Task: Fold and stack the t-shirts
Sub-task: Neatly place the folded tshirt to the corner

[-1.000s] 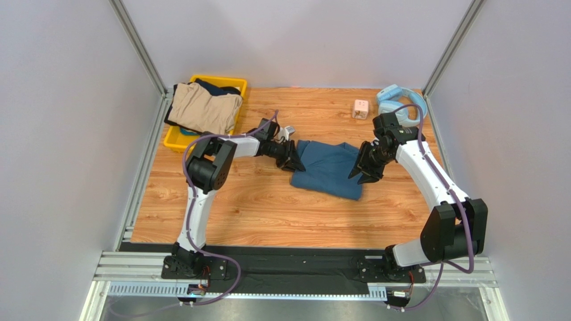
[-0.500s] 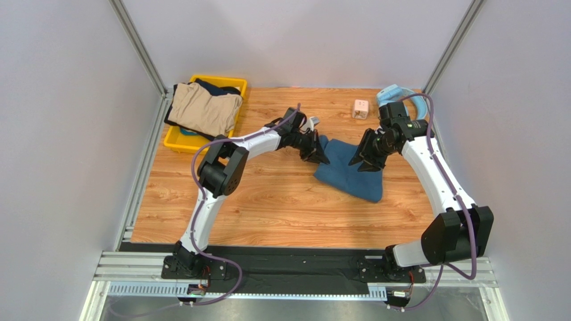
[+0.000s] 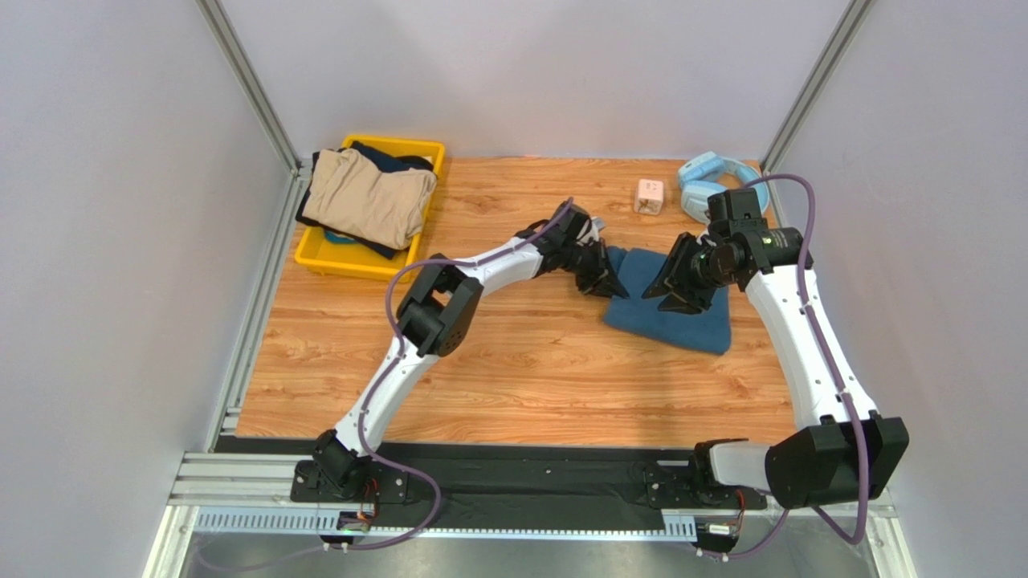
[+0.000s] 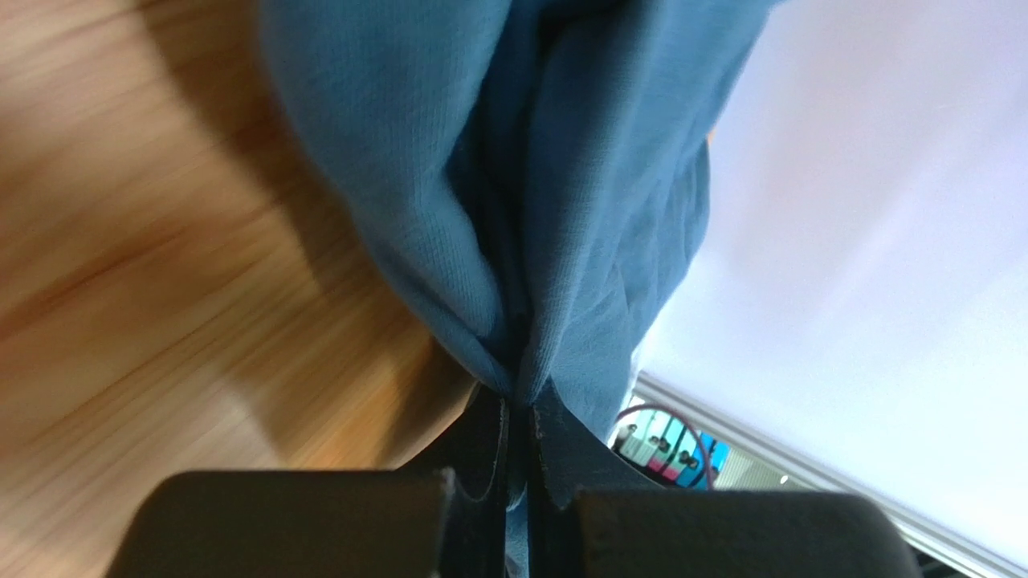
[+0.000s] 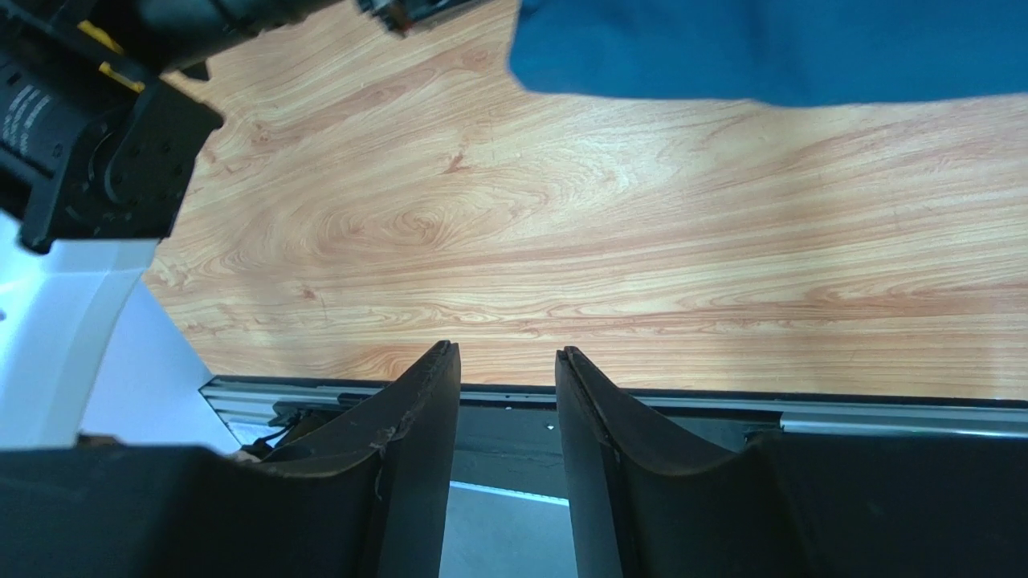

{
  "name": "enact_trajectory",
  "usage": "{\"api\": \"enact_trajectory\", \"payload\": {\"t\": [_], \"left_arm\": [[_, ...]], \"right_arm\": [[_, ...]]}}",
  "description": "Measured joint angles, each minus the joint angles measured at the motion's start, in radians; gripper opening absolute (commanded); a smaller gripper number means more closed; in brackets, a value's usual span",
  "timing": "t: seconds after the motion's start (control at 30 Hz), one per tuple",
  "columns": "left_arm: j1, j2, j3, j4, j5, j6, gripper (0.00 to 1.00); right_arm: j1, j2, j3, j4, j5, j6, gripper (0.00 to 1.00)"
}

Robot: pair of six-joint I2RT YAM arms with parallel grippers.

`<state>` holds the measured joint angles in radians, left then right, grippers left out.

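Note:
The dark teal-blue t-shirt (image 3: 688, 316) lies folded on the wooden table at the right. My left gripper (image 3: 609, 285) is shut on its left edge; in the left wrist view the pinched cloth (image 4: 567, 181) bunches out from the shut gripper (image 4: 521, 403). My right gripper (image 3: 666, 289) sits over the shirt's middle. In the right wrist view it (image 5: 507, 352) is open and empty, with the shirt's edge (image 5: 772, 48) beyond the fingertips. A tan shirt (image 3: 368, 193) lies bunched on a dark navy garment (image 3: 392, 157) in the yellow bin (image 3: 316, 251).
Light-blue headphones (image 3: 706, 181) and a small pale cube (image 3: 650, 195) sit at the back right, close behind the right arm. The bin stands at the back left corner. Grey walls close in the table on three sides.
My left arm has moved to the right, and the teal shirt has slid right with it, further toward the table's right side.

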<state>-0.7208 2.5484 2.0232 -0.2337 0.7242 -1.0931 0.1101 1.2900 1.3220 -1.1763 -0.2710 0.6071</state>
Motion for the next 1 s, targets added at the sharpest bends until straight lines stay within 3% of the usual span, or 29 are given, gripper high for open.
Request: {"api": "enact_trajectory", "payload": {"t": [0.13,0.3,0.37,0.47,0.5,0.8,0.87,1.0], "left_arm": [[-0.048,0.102,0.2,-0.008,-0.017,-0.038,0.0],[-0.085,0.115,0.211,0.032,-0.031,-0.092,0.0],[-0.09,0.115,0.187,0.045,-0.038,-0.1,0.24],[-0.089,0.115,0.149,0.05,-0.045,-0.107,0.41],[-0.089,0.115,0.138,0.053,-0.047,-0.109,0.58],[-0.073,0.039,0.017,0.118,-0.054,-0.082,0.66],[-0.069,-0.011,-0.029,0.09,-0.074,-0.037,0.67],[-0.042,-0.183,-0.216,0.074,-0.106,0.05,0.79]], "right_arm": [[-0.002,-0.031,-0.007,-0.008,0.0,0.005,0.4],[-0.005,-0.077,-0.044,-0.022,0.0,0.008,0.4],[-0.011,-0.097,-0.062,-0.029,0.0,0.008,0.4],[-0.022,-0.118,-0.076,-0.041,0.0,0.006,0.38],[-0.025,-0.122,-0.078,-0.041,-0.001,0.006,0.38],[-0.04,-0.12,-0.081,-0.04,-0.026,-0.002,0.36],[-0.04,-0.119,-0.097,-0.027,-0.041,-0.002,0.36],[-0.04,-0.114,-0.145,-0.005,-0.065,0.002,0.37]]}}
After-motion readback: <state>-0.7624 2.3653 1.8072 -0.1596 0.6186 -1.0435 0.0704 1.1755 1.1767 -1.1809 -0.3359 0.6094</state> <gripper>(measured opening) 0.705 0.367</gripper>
